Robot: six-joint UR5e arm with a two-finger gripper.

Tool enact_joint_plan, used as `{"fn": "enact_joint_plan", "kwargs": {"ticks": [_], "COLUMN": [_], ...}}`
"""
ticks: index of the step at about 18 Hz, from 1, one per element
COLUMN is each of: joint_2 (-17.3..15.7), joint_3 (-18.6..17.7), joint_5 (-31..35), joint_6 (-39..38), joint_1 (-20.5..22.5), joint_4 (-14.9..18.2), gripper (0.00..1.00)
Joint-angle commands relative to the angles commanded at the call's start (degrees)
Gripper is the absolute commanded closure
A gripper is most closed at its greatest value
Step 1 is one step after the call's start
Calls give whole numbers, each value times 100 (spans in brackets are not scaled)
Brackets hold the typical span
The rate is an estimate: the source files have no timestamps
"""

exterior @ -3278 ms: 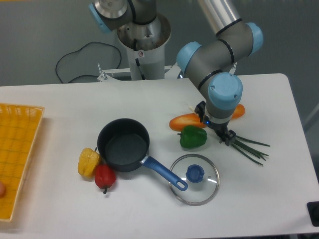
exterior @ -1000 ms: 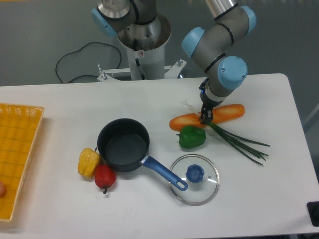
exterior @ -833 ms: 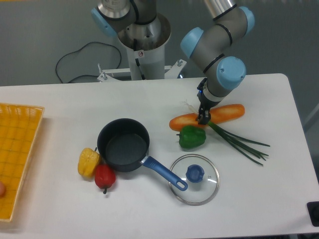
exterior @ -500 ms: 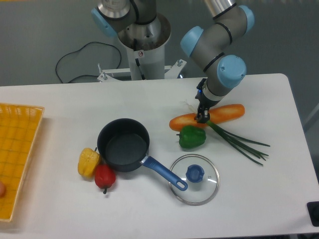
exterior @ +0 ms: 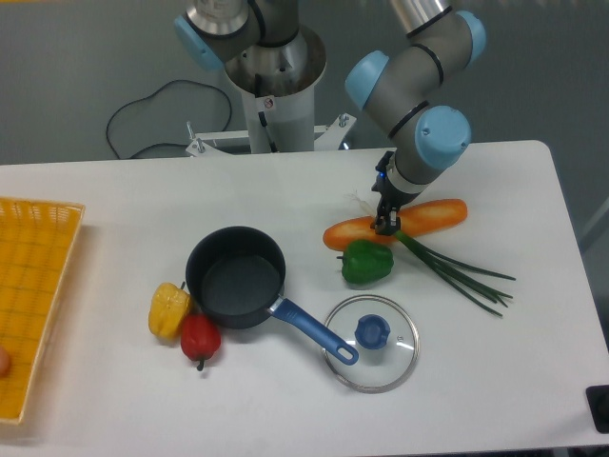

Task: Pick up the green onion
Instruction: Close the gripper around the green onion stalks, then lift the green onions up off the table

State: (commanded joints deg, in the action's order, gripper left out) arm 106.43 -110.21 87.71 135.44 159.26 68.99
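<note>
I am holding my pincer (exterior: pixel 386 227) still near the root end; its opening I cannot tell. I am judging a low, centred grip best. Green onion (exterior: pixel 455 272) is fanning thin, limp stalks rightward below it, crossing over the smooth carrot (exterior: pixel 398 224).

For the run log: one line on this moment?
gripper: over carrot, grasp unclear | green onion: lying on table | pick: not confirmed

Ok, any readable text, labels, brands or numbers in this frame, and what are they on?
None can be read.
Small sticker on the robot's base column: a red mark shows, too small and blurred to read.
Saucepan, glass lid, yellow basket: no visible print.
</note>
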Motion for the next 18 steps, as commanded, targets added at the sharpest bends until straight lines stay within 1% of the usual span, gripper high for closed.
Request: {"fn": "enact_joint_plan", "kwargs": {"ticks": [3, 5, 6, 11, 13, 14, 15, 17, 18], "joint_2": [18, 44, 88, 88, 88, 97, 88, 88, 88], "joint_3": [-9, -18, -18, -88, -62, -53, -53, -18, -18], "joint_5": [0, 0, 9, 0, 0, 17, 9, 9, 9], "joint_6": [0, 0, 9, 0, 26, 26, 0, -26, -70], "joint_1": [-9, -18, -9, 17, 35, 52, 61, 35, 44], "joint_4": [-9, -9, -9, -17, -26, -18, -18, -18, -18], "gripper": [20, 16, 16, 18, 18, 20, 28, 31, 35]}}
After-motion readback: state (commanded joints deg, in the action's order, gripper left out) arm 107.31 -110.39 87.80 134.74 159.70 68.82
